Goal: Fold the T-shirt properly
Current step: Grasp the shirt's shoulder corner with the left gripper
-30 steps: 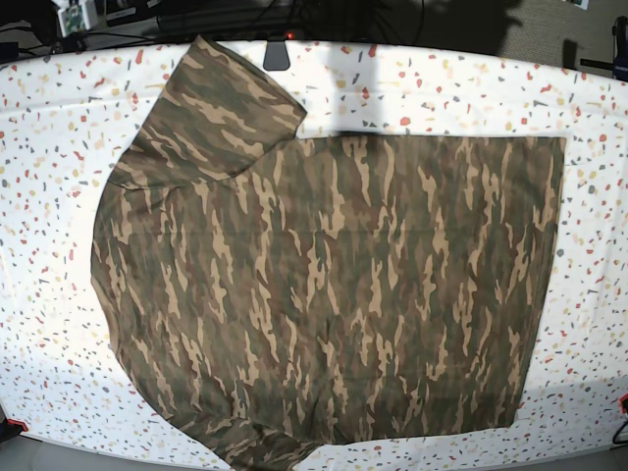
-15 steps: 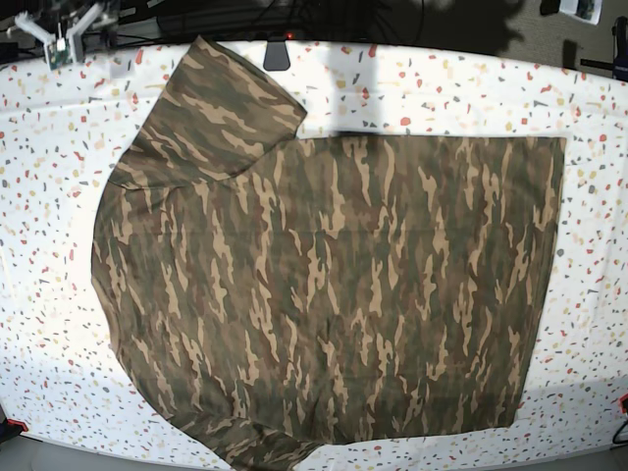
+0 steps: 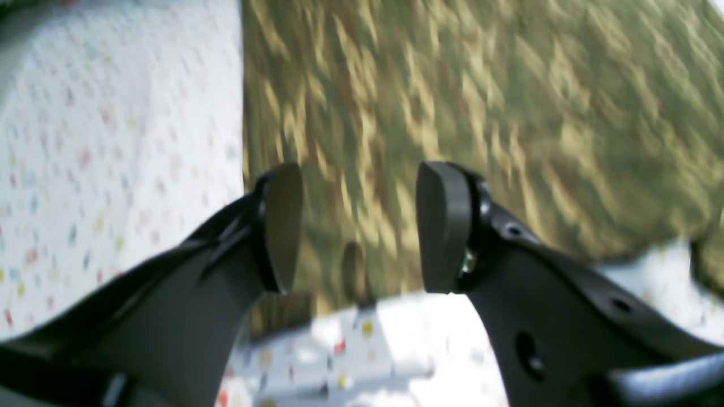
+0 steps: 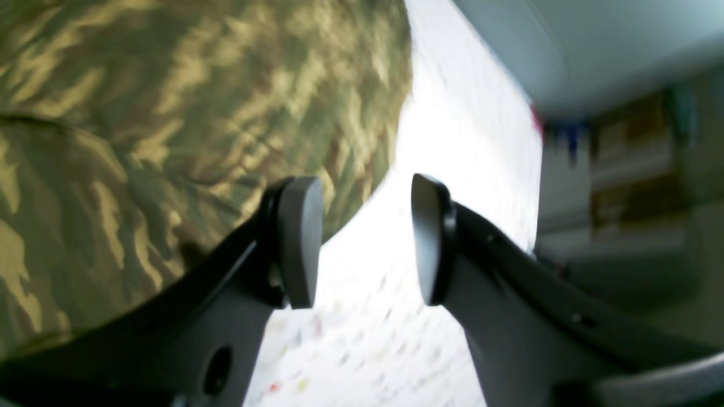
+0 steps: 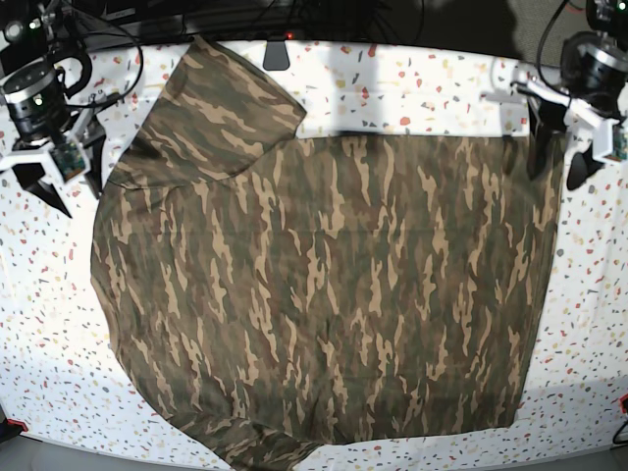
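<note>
- T-shirt (image 5: pixel 334 285) lies spread sideways on the desk (image 5: pixel 59 314), its straight hem (image 5: pixel 538 304) towards the left arm's side, one sleeve (image 5: pixel 221 118) angled up at the far side and the other (image 5: pixel 257 444) running out of the near edge of the base view
- The left gripper (image 5: pixel 564 165) stands part open over the far hem corner, with cloth visible between its fingers but none pinched
- The right gripper (image 5: pixel 80 196) is part open too, holding nothing, just beside the shoulder end near the far sleeve
- The step in hand looks like taking up the far side at both ends; little folding seems done, since the body lies broad and flat
- Each gripper would do best with one finger just outside the edge and the other over the fabric, lowered to the desk before closing, so that it takes a small, firm pinch
- Both ends should rise together and travel at one pace towards the near side, with light tension, then settle so that the edges meet
- Soft cloth may slip from a shallow pinch or bunch under a deep one; uneven lifting would skew the fold, and the angled sleeve may need tucking in
- No box, tray or basket can be made out in the three views, so there are no contents to describe
</note>
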